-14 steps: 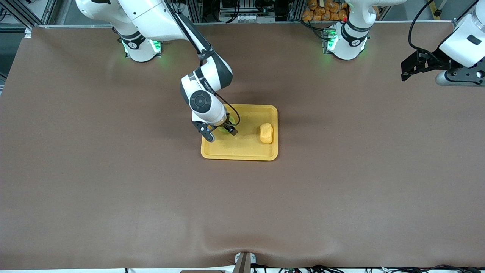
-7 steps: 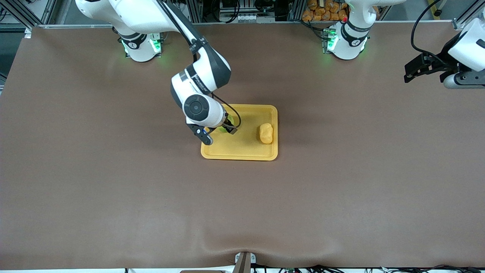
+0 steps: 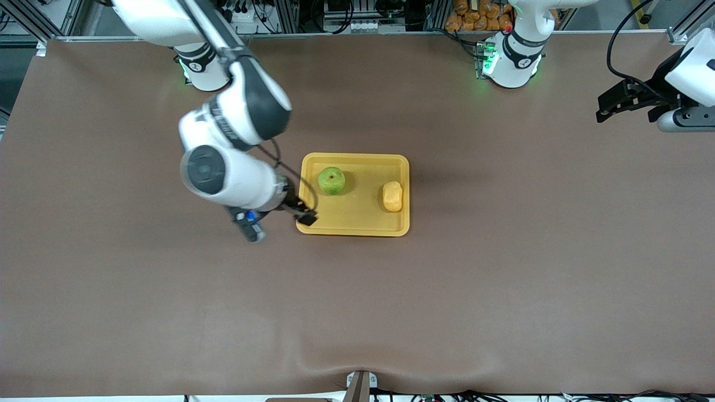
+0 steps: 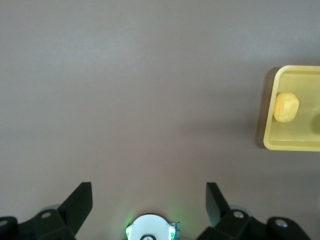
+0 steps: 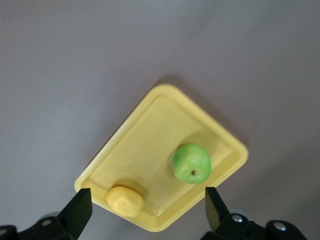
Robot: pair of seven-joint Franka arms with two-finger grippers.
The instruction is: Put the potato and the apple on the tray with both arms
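The yellow-orange tray lies mid-table. On it rest the green apple, at the right arm's end, and the yellow potato, at the left arm's end. My right gripper hangs open and empty above the table, over the tray's corner at the right arm's end. Its wrist view looks down on the tray, the apple and the potato between the spread fingers of the right gripper. My left gripper waits open and empty over the left arm's end of the table; its view catches the tray and potato.
Brown cloth covers the table, with a wrinkle at the edge nearest the front camera. The arm bases stand along the edge farthest from it. A heap of orange items sits off the table.
My right gripper has left the apple on the tray, risen and swung toward the right arm's end. The left gripper drew back slightly, then held still.
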